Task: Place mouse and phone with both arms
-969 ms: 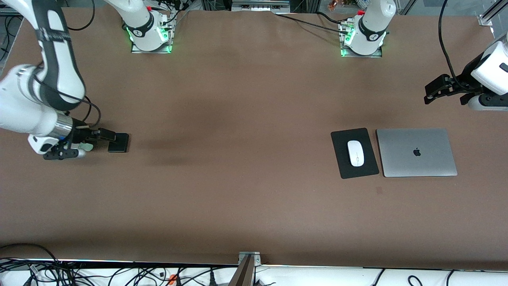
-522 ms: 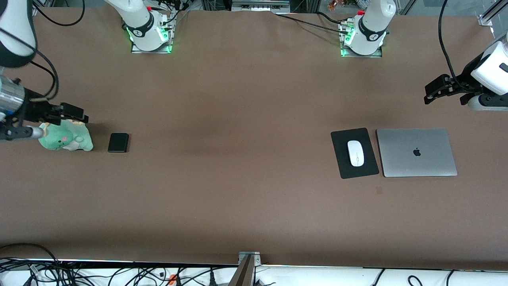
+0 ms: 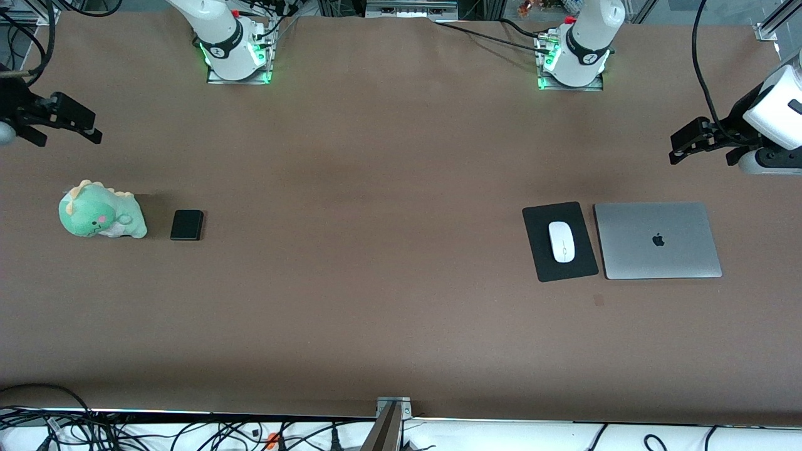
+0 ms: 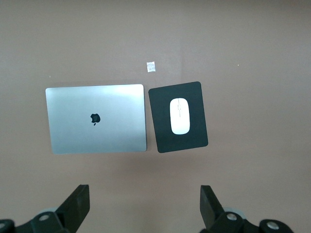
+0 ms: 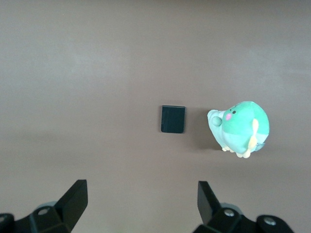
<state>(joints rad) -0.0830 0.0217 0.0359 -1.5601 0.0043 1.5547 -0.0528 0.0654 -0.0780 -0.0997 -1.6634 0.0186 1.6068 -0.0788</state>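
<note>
1. The mouse [image 3: 562, 242] lies on a black mat [image 3: 544, 257], its long axis running from the arms' edge of the table [image 3: 401, 188] toward the camera's edge, near the left arm's end.
2. A closed laptop [image 3: 657, 240] lies just beside the mat.
3. The phone [image 3: 187, 225] lies flat near the right arm's end, long axis likewise, beside a green plush toy [image 3: 100, 217].
4. Left gripper [image 3: 680, 150] hangs over that end, fingers apart, empty.
5. Right gripper [image 3: 88, 128] hangs over its end's edge, fingers apart, empty.
</note>
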